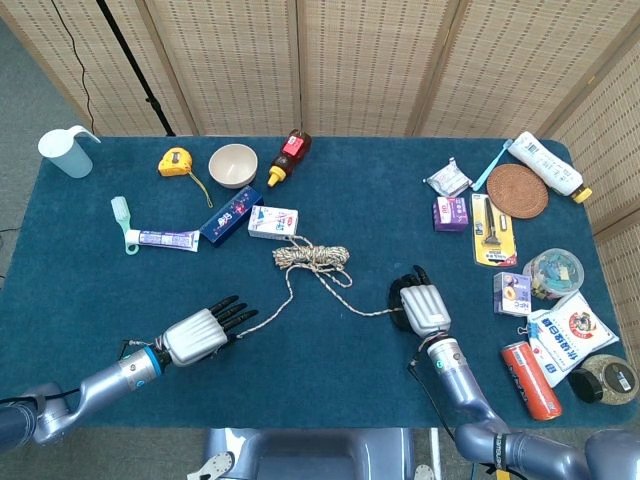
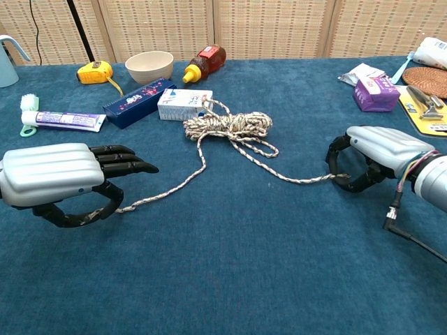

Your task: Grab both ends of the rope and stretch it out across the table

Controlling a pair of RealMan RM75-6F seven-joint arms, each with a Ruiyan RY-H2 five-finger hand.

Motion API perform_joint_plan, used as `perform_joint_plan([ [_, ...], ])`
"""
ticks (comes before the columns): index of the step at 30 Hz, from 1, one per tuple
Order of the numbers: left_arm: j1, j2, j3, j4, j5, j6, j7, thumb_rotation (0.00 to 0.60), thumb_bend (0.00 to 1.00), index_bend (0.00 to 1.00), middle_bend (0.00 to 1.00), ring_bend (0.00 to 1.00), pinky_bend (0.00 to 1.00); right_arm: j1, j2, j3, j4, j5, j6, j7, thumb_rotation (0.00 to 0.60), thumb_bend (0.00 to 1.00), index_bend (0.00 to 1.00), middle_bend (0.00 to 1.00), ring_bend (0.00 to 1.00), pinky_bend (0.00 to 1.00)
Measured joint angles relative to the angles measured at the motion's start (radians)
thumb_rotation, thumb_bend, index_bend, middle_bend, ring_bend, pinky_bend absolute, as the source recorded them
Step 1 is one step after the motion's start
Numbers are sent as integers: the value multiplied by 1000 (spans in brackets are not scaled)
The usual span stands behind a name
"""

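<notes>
The surface (image 1: 330, 370) is deep teal. The rope (image 1: 312, 256) is speckled white and brown. Both hands, left hand (image 1: 197, 335) and right hand (image 1: 424, 306), have silver backs and black fingers (image 1: 232, 311). The bowl (image 1: 233, 165) is cream, the tape measure (image 1: 174, 161) yellow.
</notes>
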Motion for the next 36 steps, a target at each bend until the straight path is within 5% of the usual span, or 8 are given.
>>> perform_joint_plan([
  [6, 5, 3, 2, 0, 0, 7, -3, 600, 424, 579, 0, 0, 0, 1, 1, 0, 1, 2, -4, 0, 600, 520, 607, 331, 218, 0],
  [14, 0, 12, 7, -11, 0, -16, 12, 600, 408, 376, 0, 0, 0, 2, 2, 0, -1, 2, -5, 4, 600, 520, 606, 331, 218, 0],
  [21, -5, 21, 6, -31, -12, -47, 34, 600, 408, 330, 0, 0, 0, 0, 3, -1, -2, 5, -6, 9, 600, 520, 606, 331, 218, 0],
  [36, 12, 21, 3, -10, -3, 8, -5, 600, 409, 489, 10, 0, 0, 1, -1, -2, -1, 5, -9, 11, 600, 520, 610, 335, 224, 0],
])
